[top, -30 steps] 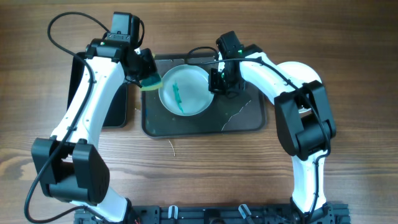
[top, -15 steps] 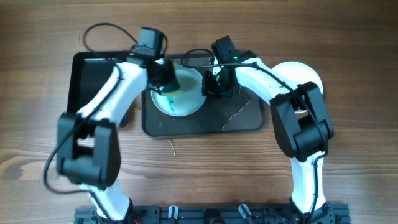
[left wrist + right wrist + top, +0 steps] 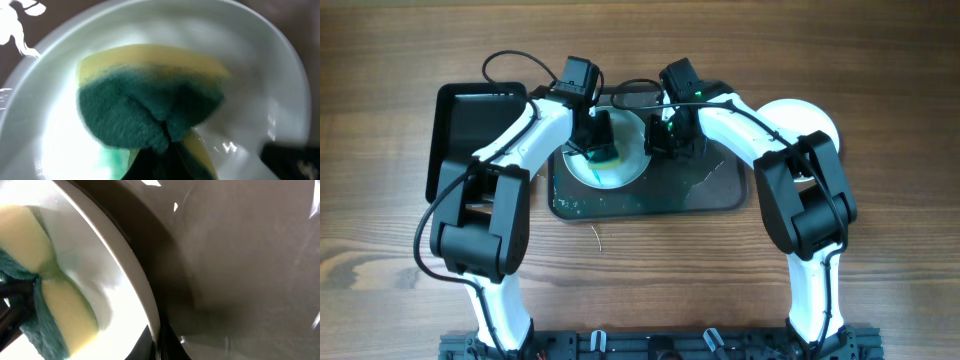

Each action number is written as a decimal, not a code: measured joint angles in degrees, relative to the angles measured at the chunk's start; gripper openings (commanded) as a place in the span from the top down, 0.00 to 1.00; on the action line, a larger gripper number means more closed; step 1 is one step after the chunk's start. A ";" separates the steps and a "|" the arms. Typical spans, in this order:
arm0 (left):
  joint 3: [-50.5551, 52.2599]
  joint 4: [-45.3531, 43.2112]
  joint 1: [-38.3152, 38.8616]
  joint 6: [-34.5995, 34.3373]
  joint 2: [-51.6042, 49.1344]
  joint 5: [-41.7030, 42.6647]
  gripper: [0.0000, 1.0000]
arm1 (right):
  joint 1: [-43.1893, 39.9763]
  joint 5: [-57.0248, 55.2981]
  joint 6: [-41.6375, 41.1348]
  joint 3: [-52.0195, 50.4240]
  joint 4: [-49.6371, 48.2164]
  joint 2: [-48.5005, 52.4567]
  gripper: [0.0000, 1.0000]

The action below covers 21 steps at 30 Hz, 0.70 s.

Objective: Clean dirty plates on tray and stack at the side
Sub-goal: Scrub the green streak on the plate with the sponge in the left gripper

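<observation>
A white plate (image 3: pixel 625 160) lies on the dark grey tray (image 3: pixel 710 190). My left gripper (image 3: pixel 597 140) is shut on a yellow and green sponge (image 3: pixel 150 107) and presses it onto the plate's inside (image 3: pixel 260 95), where a teal smear (image 3: pixel 112 160) shows. My right gripper (image 3: pixel 665 135) is shut on the plate's right rim (image 3: pixel 150 315), with the sponge (image 3: pixel 65 310) visible across the plate. Another white plate (image 3: pixel 805 120) lies on the table at the right, partly hidden by my right arm.
A smaller black tray (image 3: pixel 470 125) stands left of the grey tray. The grey tray's surface (image 3: pixel 250 270) shows wet streaks and scratches. Wooden table all round.
My left arm swung right from the black tray and brought the sponge down onto the plate. The right gripper has stayed on the plate's rim.
</observation>
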State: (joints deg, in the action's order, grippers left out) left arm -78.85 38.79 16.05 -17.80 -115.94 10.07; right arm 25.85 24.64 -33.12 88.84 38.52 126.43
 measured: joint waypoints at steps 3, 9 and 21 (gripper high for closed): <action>0.00 0.26 -0.46 6.32 -0.44 8.37 0.96 | -0.02 0.00 0.00 -0.07 -0.02 0.00 0.96; 0.04 -0.26 0.20 9.86 -1.31 14.01 0.96 | -0.02 0.04 0.00 -0.11 -0.04 0.00 0.96; -1.90 5.62 2.05 -8.17 -0.76 -19.39 0.96 | 0.96 0.87 -0.04 -0.26 -0.83 0.00 0.96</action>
State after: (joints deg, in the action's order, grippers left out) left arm -80.75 44.40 18.11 -25.98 -116.71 -9.32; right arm 26.81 25.52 -33.17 88.58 37.69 126.43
